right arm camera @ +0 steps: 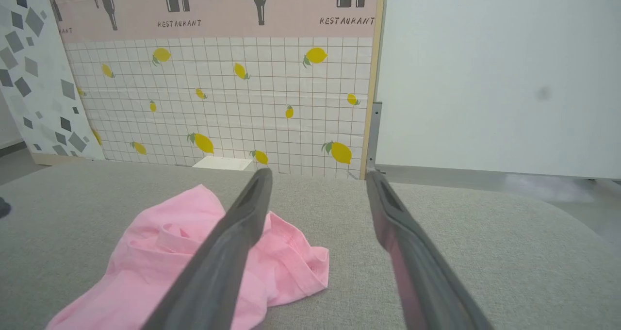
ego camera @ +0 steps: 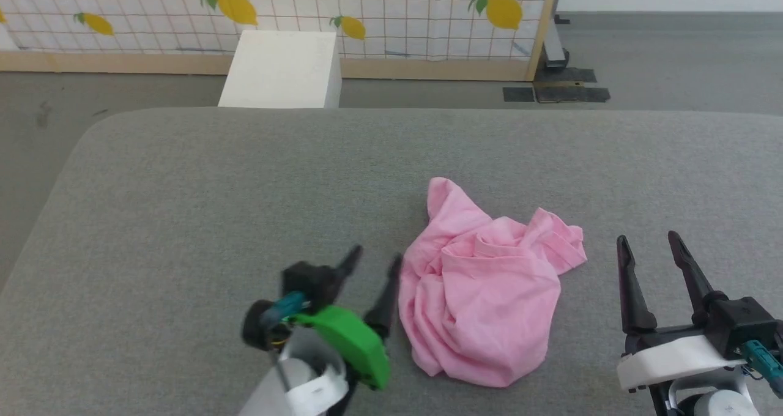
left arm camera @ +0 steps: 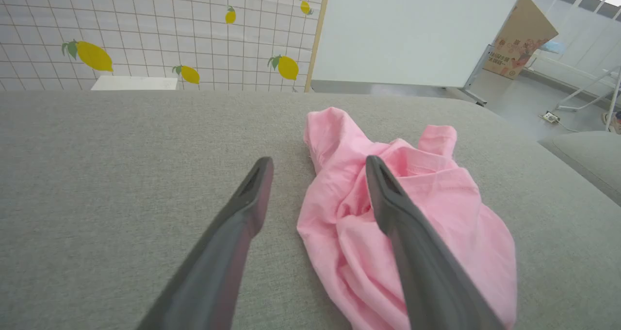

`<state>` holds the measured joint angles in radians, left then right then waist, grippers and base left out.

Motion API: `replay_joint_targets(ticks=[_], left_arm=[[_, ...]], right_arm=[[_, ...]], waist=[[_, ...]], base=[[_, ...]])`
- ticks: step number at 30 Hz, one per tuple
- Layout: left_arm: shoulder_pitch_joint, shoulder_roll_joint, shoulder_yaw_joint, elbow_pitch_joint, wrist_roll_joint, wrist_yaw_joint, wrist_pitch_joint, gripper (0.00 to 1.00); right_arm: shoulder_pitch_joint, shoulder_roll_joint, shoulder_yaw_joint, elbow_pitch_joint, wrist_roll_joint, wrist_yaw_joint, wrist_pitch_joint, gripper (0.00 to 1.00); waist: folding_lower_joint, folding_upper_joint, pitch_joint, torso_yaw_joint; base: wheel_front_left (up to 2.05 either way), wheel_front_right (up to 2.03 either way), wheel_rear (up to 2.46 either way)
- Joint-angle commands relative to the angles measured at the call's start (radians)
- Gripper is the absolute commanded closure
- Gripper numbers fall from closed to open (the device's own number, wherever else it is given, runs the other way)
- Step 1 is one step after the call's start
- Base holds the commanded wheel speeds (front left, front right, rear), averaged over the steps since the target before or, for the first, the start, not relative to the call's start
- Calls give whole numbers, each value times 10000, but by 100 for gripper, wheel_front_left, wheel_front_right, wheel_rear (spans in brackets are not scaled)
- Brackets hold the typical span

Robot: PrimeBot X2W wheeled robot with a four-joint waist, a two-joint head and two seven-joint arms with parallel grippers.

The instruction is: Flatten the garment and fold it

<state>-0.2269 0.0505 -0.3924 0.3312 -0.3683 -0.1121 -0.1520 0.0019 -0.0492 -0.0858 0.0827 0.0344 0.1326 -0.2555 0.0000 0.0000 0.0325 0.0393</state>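
The garment (ego camera: 483,293) is lying bunched up on the gray pad (ego camera: 183,220), low in the middle of the head view. My left gripper (ego camera: 376,255) is sitting just left of it, spread apart. My right gripper (ego camera: 648,238), spread too, is sitting at the lower right.

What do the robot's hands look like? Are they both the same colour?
Not quite! The left gripper has a bright green curved cover, and the right gripper has a white one. Otherwise they match. Each has two long, dark fingers that taper to points, a black block behind them, a small teal plug and a pale forearm.
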Motion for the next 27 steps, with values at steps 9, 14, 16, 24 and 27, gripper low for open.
replay_joint_targets(ticks=[9, 14, 16, 24, 27], left_arm=[[-610, -2, -1937, 1495, -848, 1276, 4360, 0], [-465, 193, -2334, 1610, -863, 1606, 6391, 5], [-415, 306, -2337, 1376, -909, 1627, 6620, 100], [-508, 704, -842, 390, -722, 2873, 3797, 100], [-485, 1004, -192, 317, -723, 3257, 2848, 100]], right_arm=[[0, -10, 36, 153, 133, -19, -44, 0], [6, -10, 42, 205, 180, -19, -52, 0], [18, -10, 51, 205, 191, -19, -54, 0], [28, -10, 23, 175, 221, -19, -59, 0], [26, -10, 38, 163, 206, -19, -60, 0]], waist=[[0, 0, 130, -707], [0, 0, 128, -910], [0, 0, 129, -952], [0, 0, 100, -872], [0, 0, 75, -817]], base=[[0, 0, 0], [0, 0, 0], [0, 0, 0], [0, 0, 0], [0, 0, 0]])
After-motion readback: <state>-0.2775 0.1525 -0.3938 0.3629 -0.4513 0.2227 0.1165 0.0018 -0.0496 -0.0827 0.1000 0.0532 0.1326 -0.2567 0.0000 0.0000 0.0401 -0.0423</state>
